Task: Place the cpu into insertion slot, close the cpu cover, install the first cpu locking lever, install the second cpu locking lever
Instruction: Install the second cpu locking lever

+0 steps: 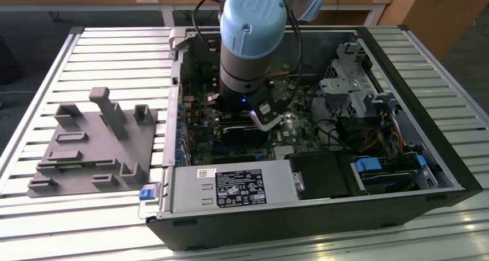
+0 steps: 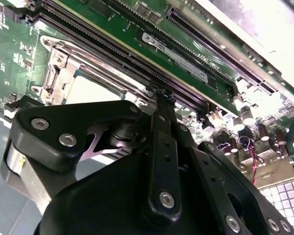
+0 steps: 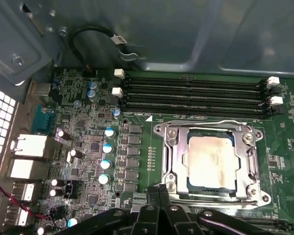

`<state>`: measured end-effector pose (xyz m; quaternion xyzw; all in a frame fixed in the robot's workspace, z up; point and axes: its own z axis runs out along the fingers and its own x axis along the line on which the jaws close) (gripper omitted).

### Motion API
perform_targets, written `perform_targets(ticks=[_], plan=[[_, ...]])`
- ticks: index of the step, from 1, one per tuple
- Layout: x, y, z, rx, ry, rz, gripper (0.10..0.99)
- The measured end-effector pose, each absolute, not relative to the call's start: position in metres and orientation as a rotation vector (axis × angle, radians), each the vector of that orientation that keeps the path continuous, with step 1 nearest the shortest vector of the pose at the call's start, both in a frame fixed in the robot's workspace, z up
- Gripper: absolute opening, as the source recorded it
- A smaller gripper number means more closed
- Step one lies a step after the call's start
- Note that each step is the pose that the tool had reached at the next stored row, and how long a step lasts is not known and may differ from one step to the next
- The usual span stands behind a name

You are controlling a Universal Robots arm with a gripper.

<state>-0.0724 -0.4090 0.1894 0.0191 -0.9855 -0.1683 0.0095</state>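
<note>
In the first wrist view the cpu (image 3: 210,161) lies flat in the insertion slot (image 3: 161,131) on the green board. The silvery cpu cover (image 3: 246,161) is down around it, and the chip's dull metal top shows through the window. Thin wire levers run along the socket's edges (image 3: 210,122). My gripper (image 3: 158,192) is shut, its black fingertips close together at the socket's near edge, beside one corner. In the second wrist view the gripper (image 2: 159,98) points at the same socket edge, with the cpu (image 2: 90,90) and cover (image 2: 59,68) just beyond.
The arm (image 1: 248,38) reaches down into an open computer case (image 1: 413,175). Long black memory slots (image 3: 196,95) run beside the socket, and capacitors (image 3: 107,156) stand on its other side. A grey fixture (image 1: 91,141) sits on the slatted table at the exterior view's left.
</note>
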Motion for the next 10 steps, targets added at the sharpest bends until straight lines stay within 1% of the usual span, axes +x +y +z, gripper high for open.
perform_targets(ticks=[10], plan=[[-0.0736, -0.4048, 0.1875, 0.06, -3.076, -0.537, 0.106]])
